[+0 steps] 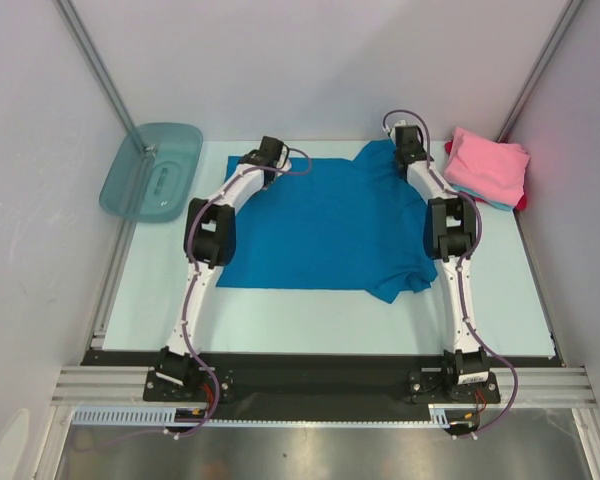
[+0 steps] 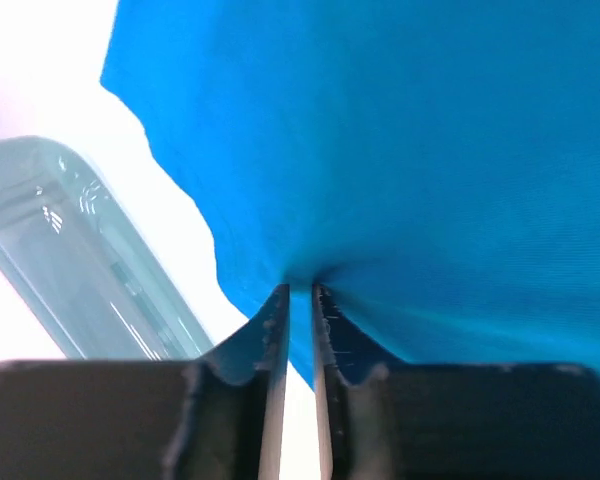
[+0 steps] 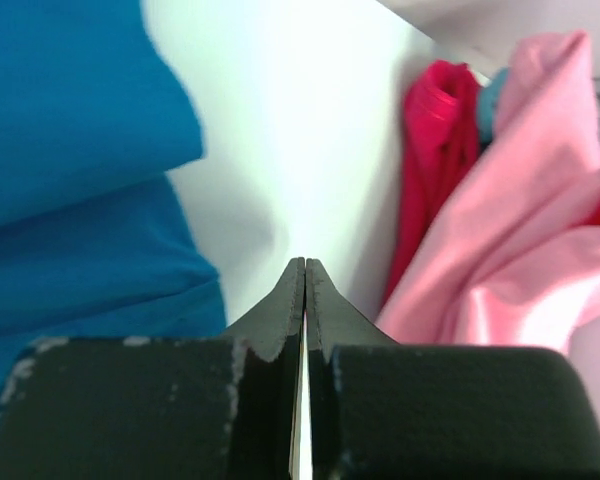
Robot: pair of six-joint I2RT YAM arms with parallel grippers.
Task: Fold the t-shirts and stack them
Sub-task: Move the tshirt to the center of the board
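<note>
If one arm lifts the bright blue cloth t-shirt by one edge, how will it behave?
It will probably hang floppy: the bright blue cloth t-shirt lies flat and thin, with one sleeve rumpled. It is probably light for its size. Its cloth puckers at the left claw, so a push would likely wrinkle it rather than slide it whole.

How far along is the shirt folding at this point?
Done: a folded pink t-shirt tops a stack at the far right, light blue and red edges beneath. In hand: the blue t-shirt lies spread; the left end effector sits at its far edge, grip unclear; the right end effector is shut over bare table. Left: fold and stack it.
</note>
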